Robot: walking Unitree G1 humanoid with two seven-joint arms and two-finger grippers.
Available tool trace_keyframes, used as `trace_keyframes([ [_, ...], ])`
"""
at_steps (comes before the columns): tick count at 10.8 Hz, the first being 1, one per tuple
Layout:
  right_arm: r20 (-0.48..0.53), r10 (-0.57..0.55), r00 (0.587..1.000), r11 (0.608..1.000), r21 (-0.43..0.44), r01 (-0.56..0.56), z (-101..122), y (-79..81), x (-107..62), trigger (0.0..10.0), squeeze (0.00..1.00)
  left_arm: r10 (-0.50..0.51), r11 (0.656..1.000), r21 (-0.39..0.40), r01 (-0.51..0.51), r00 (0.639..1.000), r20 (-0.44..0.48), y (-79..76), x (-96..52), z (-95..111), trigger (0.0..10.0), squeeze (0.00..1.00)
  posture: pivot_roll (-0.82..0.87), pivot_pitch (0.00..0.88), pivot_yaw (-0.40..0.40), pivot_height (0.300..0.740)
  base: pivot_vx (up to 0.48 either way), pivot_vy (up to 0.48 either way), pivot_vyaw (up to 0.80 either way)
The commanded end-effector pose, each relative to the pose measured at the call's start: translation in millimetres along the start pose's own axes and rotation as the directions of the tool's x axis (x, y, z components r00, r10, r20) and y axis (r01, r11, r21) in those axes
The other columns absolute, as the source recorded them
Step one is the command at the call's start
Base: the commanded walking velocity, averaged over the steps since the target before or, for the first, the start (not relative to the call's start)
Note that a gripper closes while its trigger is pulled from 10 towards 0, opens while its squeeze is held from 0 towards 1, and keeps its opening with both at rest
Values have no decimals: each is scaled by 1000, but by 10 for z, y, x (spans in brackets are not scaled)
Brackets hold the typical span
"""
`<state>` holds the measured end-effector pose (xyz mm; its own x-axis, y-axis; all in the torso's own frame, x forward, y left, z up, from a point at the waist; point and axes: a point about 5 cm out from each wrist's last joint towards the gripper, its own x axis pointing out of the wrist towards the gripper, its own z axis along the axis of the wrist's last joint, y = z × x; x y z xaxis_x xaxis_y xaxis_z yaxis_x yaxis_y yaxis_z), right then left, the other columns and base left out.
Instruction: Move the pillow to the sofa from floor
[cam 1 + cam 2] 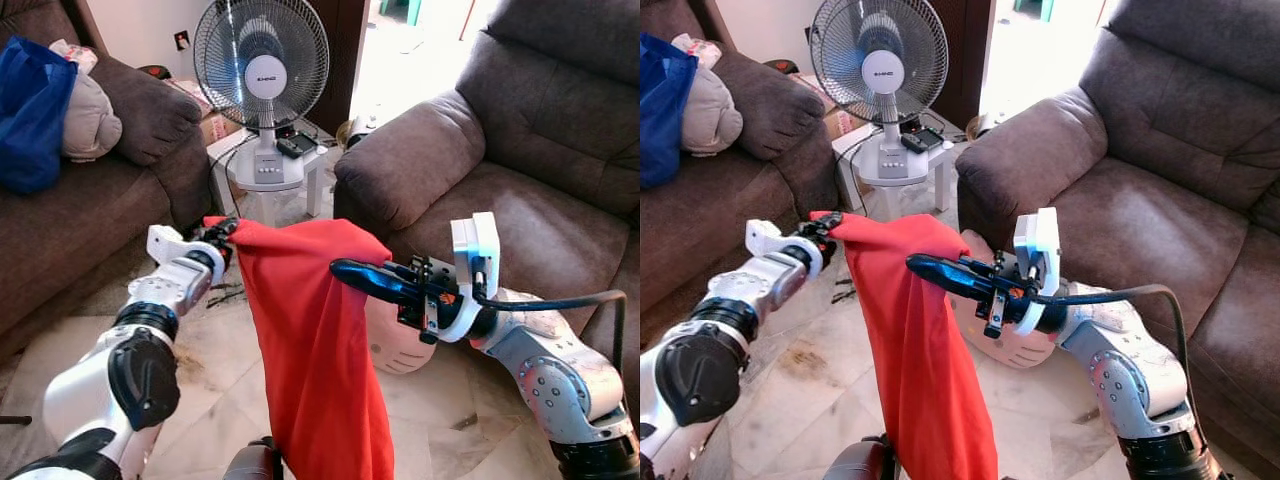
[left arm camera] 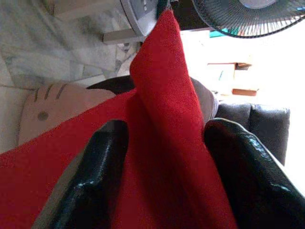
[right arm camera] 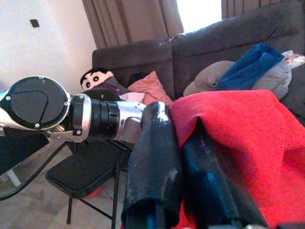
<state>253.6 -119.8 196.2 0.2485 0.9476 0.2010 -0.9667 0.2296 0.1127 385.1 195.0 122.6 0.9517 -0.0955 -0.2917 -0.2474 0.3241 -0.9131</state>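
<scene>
Head views: A red fabric pillow cover [image 1: 315, 330], soft and limp, hung in a long drape between the two arms above the pale marble floor [image 1: 440, 405]. Left gripper [image 1: 222, 236] held its upper corner; right gripper [image 1: 352, 272] held the top edge further along, long black fingers pinched together on the cloth. Behind the drape, a pale pink round cushion with a cartoon face [image 1: 398, 345] lay on the floor against the brown upholstered sofa [image 1: 520, 200]. A white pedestal fan [image 1: 260, 60] stood on a small white bench [image 1: 300, 170]. A second brown sofa [image 1: 70, 230] on the left carried a blue cloth [image 1: 30, 110] and a grey cushion [image 1: 88, 120].

Left wrist view: Both fingers [image 2: 97, 167] stood apart, with bunched red fabric filling the gap between them; the pink cushion showed beyond.

Right wrist view: Fingers [image 3: 155, 162] lay close together, red cloth clamped between them, fabric finely napped. The left arm's silver wrist [image 3: 102, 119] was just beside.
</scene>
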Motion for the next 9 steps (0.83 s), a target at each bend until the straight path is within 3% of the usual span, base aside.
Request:
trace_keyframes([
  [1,96,51,994,995,-92,-42,253,74,8,10000,0,29,1000,10,-29,1000,0,91,-23,24,0,0,22,89,-30,740,0,0,0],
  [9,86,28,996,995,-94,-20,227,42,0,10000,0,-2,1000,12,2,1000,9,117,-47,77,0,0,24,87,-31,740,0,0,0],
])
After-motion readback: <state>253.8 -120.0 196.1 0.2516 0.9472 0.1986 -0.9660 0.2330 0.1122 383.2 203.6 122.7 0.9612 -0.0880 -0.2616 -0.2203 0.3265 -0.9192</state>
